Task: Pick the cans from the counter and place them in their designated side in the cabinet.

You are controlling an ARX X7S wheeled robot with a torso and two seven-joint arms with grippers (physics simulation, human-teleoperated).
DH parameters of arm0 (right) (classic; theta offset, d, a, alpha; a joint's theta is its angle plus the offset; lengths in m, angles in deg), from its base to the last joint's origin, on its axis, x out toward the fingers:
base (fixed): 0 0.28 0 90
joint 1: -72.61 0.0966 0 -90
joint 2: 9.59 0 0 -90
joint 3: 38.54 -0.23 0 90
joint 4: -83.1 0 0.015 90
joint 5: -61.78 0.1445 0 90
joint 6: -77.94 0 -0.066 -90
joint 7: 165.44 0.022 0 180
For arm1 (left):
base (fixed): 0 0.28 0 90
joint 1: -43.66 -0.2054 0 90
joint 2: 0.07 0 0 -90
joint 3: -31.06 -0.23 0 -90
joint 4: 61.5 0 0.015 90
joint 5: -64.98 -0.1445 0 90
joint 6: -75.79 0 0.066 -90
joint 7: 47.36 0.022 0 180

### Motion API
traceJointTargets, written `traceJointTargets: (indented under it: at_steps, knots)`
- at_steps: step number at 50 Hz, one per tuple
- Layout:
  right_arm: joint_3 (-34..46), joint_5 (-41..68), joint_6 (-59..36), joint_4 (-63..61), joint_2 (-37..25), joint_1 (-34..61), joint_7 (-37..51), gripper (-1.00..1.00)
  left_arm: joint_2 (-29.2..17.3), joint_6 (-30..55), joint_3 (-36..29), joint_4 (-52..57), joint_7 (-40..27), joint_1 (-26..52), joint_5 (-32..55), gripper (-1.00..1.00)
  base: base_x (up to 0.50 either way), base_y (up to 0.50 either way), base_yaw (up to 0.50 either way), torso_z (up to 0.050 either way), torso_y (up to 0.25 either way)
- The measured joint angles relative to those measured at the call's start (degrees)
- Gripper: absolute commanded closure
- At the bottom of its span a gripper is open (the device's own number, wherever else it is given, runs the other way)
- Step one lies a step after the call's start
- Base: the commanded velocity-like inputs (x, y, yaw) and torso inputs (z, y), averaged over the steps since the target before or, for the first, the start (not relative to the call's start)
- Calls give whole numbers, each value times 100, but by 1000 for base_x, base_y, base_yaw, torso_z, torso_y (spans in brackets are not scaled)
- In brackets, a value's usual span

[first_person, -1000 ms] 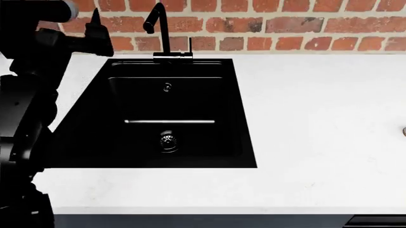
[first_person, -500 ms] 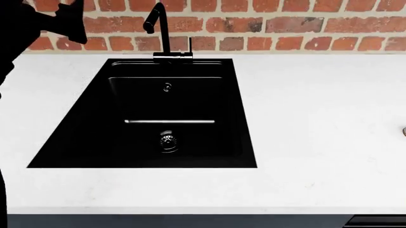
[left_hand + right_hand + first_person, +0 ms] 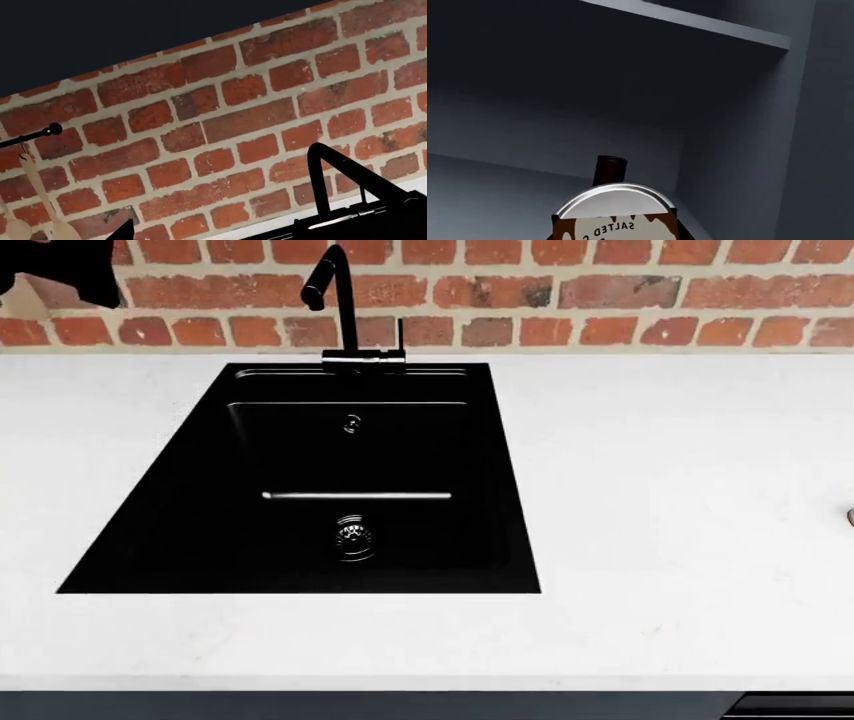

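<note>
The head view takes in the white counter (image 3: 667, 490) with its black sink (image 3: 320, 480) and black tap (image 3: 340, 310) against a red brick wall (image 3: 601, 290). Only a dark part of the left arm (image 3: 60, 275) shows in the far left corner; whether the left gripper is apart or together cannot be told.

The left wrist view faces the same wall, adding a black rail (image 3: 30, 136) with pale wooden spoons (image 3: 40, 200) hanging from it, and the tap at the edge.

The right wrist view alone shows the dark grey cabinet (image 3: 740, 115) interior under a shelf (image 3: 707, 22). The taller can (image 3: 617, 215), silver-topped with a white and brown label reading "SALTED", sits close to the camera, apparently clamped in the right gripper, though its fingers are barely visible. A dark brown bottle (image 3: 609, 170) stands behind it.
</note>
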Motion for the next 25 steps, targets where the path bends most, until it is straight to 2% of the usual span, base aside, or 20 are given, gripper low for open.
traceJointTargets:
  at_steps: [4,25]
  knots:
    - [-30,154,-3,-49,-4,4,109,100,-8,-23,-19,-96,10,60,-22,-100,44,0,0,0,4]
    - [-73,287,-103,-331,28,11,206,100,-87,19,-73,-217,31,261,-83,-100,260,0,0,0,0]
